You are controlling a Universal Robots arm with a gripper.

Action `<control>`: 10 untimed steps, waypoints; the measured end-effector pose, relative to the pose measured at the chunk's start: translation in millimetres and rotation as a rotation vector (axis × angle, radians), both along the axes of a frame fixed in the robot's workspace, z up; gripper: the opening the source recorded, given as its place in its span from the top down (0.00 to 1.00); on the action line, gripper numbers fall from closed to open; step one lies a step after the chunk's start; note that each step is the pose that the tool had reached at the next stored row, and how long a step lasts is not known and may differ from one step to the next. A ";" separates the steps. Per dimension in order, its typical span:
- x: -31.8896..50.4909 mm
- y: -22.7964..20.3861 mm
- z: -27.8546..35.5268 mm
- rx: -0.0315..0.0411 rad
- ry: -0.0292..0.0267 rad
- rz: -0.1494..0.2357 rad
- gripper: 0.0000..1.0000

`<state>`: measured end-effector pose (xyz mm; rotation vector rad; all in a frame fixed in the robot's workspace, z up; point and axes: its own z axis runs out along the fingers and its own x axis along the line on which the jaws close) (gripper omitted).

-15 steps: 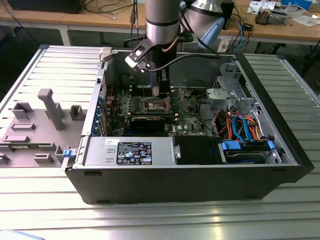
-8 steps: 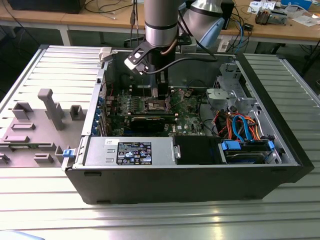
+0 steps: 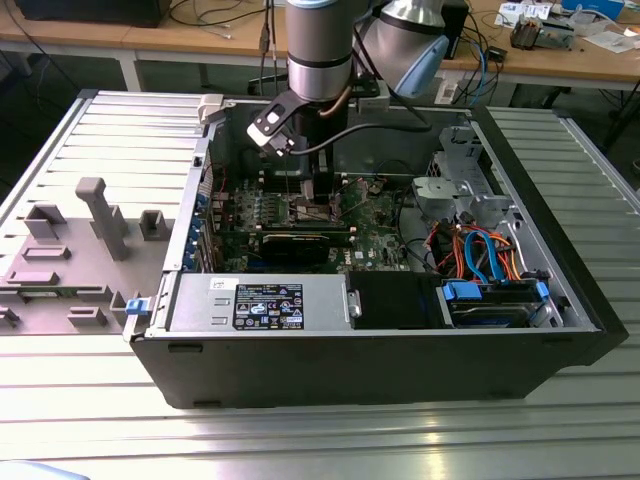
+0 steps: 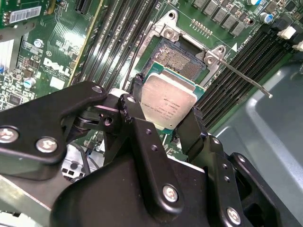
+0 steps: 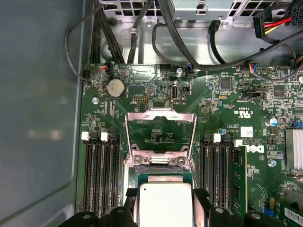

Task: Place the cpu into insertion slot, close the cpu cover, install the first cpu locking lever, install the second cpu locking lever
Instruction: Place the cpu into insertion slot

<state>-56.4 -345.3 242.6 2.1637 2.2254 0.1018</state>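
My gripper (image 4: 165,106) is shut on the cpu (image 4: 168,105), a small square chip with a silver-grey top, one black finger on each of two opposite edges. In the second wrist view the chip hangs just above the insertion slot (image 4: 181,57), overlapping its near side, with the dark pin field bare beyond it. The cpu cover (image 5: 161,115) stands swung open past the slot's rim (image 5: 158,161), with the chip (image 5: 164,204) and gripper (image 5: 164,196) in front of it. One thin locking lever (image 4: 246,81) sticks out sideways, unlatched. In the exterior view the gripper (image 3: 318,200) reaches down into the open computer case.
Long black memory slots (image 5: 102,175) flank the socket on both sides. A black graphics card (image 3: 300,240), power supply (image 3: 260,300), drive cage (image 3: 450,190) and orange and blue cables (image 3: 480,250) crowd the case. Grey fixtures (image 3: 100,215) stand outside on the exterior view's left.
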 end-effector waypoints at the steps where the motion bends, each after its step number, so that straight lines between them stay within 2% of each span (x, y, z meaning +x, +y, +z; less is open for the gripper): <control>1: 0.0 0.0 -0.5 0.0003 -0.0002 0.000 0.45; 10: 0.0 0.0 -0.7 0.0002 -0.0001 0.000 0.45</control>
